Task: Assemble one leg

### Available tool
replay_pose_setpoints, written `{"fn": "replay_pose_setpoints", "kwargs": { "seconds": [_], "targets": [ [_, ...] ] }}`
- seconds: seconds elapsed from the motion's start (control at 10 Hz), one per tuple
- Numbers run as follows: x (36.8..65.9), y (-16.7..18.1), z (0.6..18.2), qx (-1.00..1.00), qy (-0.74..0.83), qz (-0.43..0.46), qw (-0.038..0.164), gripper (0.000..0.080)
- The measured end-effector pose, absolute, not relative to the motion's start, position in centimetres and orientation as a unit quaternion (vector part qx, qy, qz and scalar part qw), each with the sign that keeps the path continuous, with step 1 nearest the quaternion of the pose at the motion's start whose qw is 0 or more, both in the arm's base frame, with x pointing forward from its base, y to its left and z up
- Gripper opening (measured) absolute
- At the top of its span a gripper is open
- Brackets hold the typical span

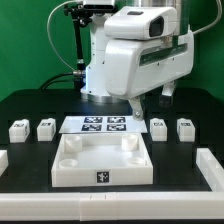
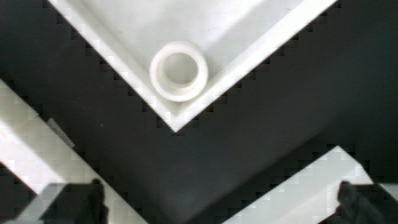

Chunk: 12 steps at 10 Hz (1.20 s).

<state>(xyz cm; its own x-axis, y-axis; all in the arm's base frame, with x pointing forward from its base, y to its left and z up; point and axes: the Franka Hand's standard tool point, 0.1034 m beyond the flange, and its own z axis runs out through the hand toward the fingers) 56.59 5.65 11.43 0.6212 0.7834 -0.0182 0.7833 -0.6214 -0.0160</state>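
In the exterior view the pincer (image 1: 137, 110) hangs well above the counter, over the front right corner of the white frame. Its jaws are too small and dark here to judge. Four legs stand loose on the counter (image 1: 30, 105). The nearest leg (image 1: 158, 127) is on the exterior view's right, with a second leg (image 1: 185, 127) beyond it. A third leg (image 1: 45, 127) and a fourth leg (image 1: 17, 128) stand well apart from the pincer on the exterior view's left.

In the wrist view the pincer (image 2: 217, 205) is spread wide. Its fingers (image 2: 71, 205) stand far apart with counter and parts of the white frame between them. Ahead of it lies a corner of the tray (image 2: 249, 60), and the round socket (image 2: 178, 72) there is empty.

As I judge it, the task has hardly begun: no leg is grasped and none is seated. Picking one up, carrying it to a socket and fixing it there are all left to do.
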Motion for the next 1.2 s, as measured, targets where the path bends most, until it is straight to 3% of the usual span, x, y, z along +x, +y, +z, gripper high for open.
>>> {"fn": "replay_pose_setpoints", "kwargs": {
  "seconds": [1.0, 1.2],
  "targets": [
    [56.1, 5.6, 11.2, -0.887, -0.461, 0.011, 0.003, 0.0650],
    [50.6, 4.3, 9.6, -0.822, -0.569, 0.013, 0.000, 0.0650]
  ]
}}
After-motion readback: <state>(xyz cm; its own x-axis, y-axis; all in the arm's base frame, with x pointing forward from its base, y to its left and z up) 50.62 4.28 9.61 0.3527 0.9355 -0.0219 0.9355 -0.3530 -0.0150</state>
